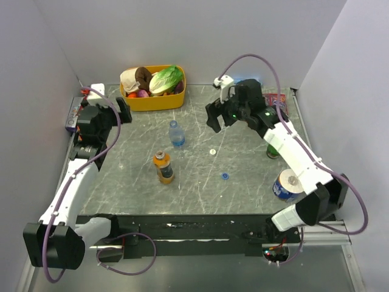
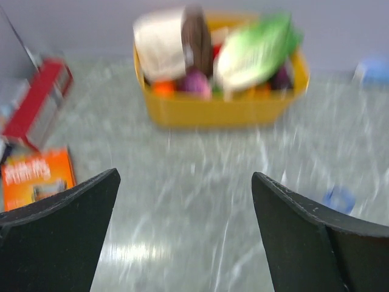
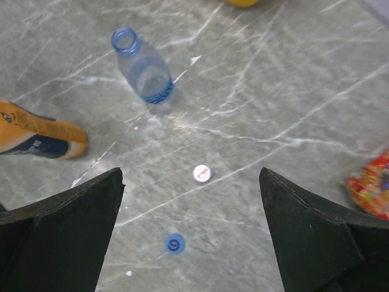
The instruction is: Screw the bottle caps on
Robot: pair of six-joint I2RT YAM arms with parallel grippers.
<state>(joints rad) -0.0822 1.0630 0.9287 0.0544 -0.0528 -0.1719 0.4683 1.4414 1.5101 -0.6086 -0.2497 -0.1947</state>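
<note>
Lab rig: white-walled booth point(image 1: 243, 36), marbled table point(image 1: 200, 194)

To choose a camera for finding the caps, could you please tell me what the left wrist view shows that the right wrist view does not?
Only left wrist: food in the yellow basket and an orange box. Only right wrist: the orange bottle, white cap and blue cap. Both: the uncapped water bottle and the marbled table.

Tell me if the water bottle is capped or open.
Open. The water bottle stands upright with a bare, open mouth; the blue cap and white cap lie loose on the table.
</note>
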